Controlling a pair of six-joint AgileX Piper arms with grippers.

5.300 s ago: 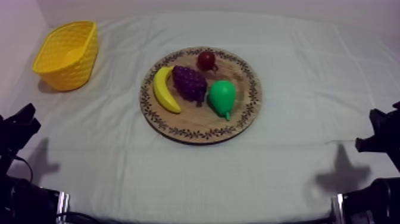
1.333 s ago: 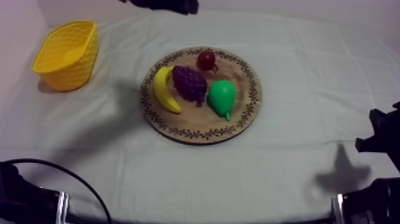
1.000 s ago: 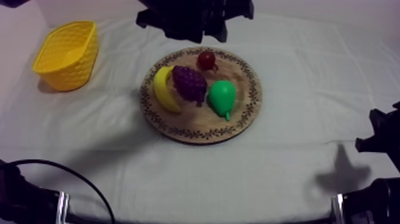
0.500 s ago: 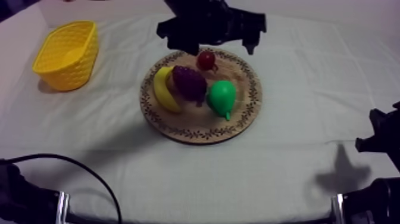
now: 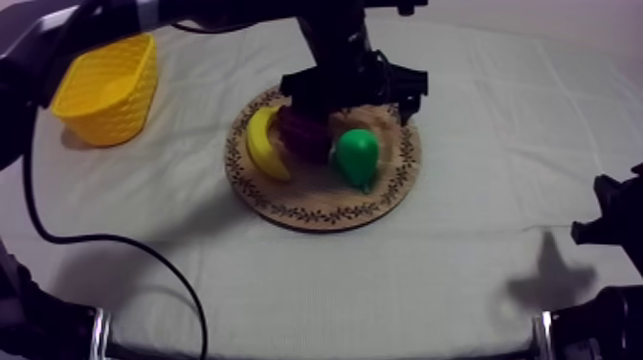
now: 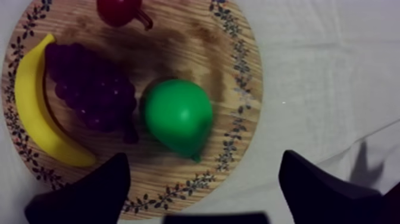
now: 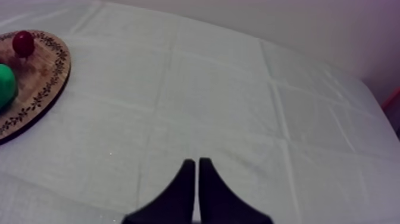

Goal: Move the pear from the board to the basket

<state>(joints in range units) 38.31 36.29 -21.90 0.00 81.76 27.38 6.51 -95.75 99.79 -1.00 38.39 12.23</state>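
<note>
Centre frame, left gripper (image 6: 203, 170) hovers over the round wooden board (image 5: 316, 206), fingers wide apart above the green pear (image 5: 357, 155). Upper left, the yellow basket (image 5: 105, 86) — right gripper (image 7: 196, 165) pinched together.

From above, the left end effector (image 5: 352, 101) hides the small red fruit (image 6: 119, 9) and some grapes (image 5: 302, 134).

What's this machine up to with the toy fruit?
The robot's left hand hangs open over the wooden board, near the green pear, which it has not yet gripped. The pear lies on the board beside the grapes; the yellow basket it is meant for stands apart. The right hand rests shut over the cloth.
</note>
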